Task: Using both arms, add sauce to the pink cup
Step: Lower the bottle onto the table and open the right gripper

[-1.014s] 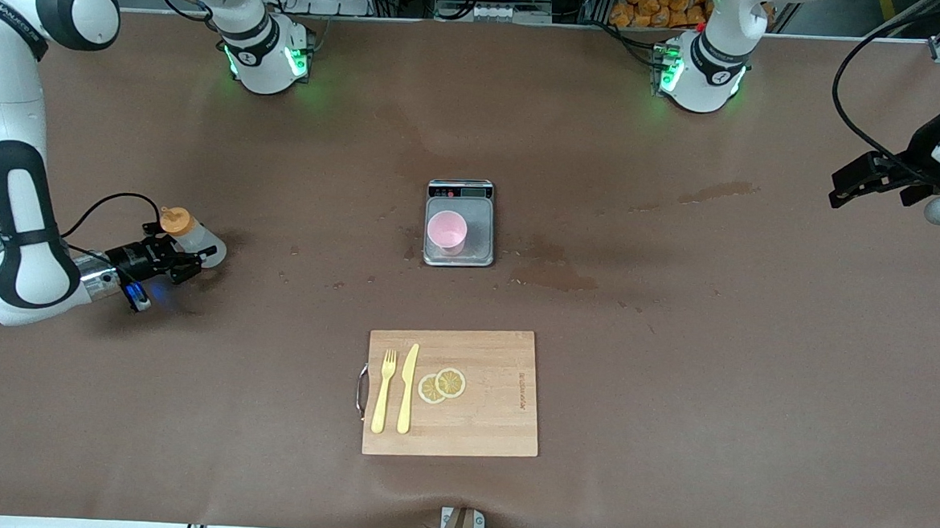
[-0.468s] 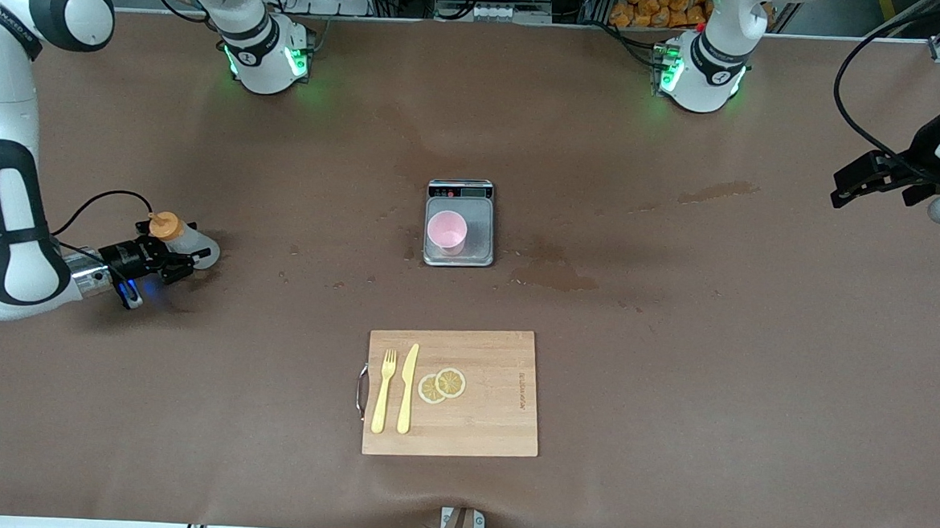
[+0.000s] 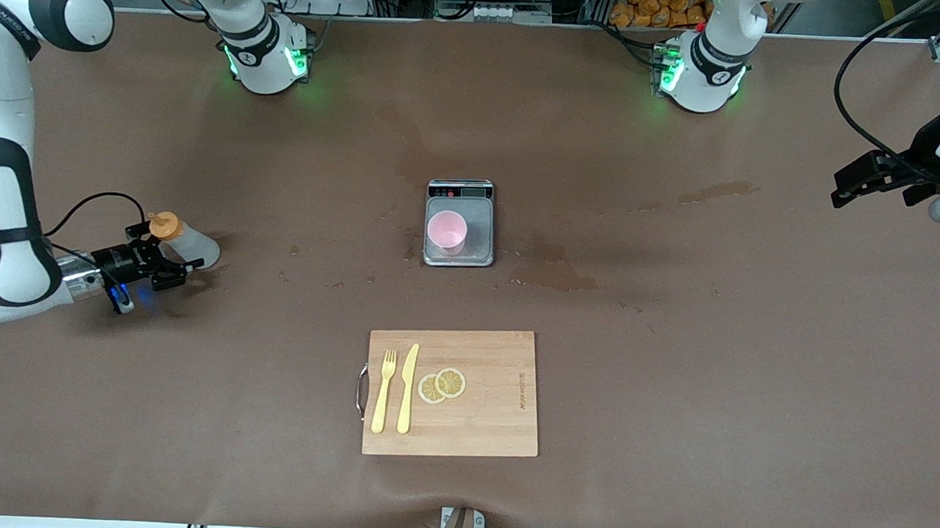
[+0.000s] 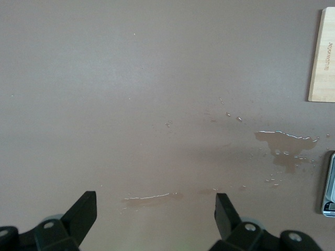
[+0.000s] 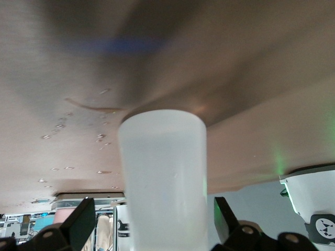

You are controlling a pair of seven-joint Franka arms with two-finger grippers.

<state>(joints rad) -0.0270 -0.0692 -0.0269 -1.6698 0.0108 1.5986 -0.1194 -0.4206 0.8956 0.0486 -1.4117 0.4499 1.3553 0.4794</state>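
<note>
The sauce [image 3: 184,238] stands on the table toward the right arm's end, well apart from the pink cup [image 3: 447,231] on the scale [image 3: 479,248]; I judge pouring finished or not begun. My right gripper [image 3: 166,259] flanks it, jaws wide, not gripping. The left gripper [image 3: 844,187] waits, spread, empty.

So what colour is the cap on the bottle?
Orange; the cap on the bottle shows best in the front view.
</note>
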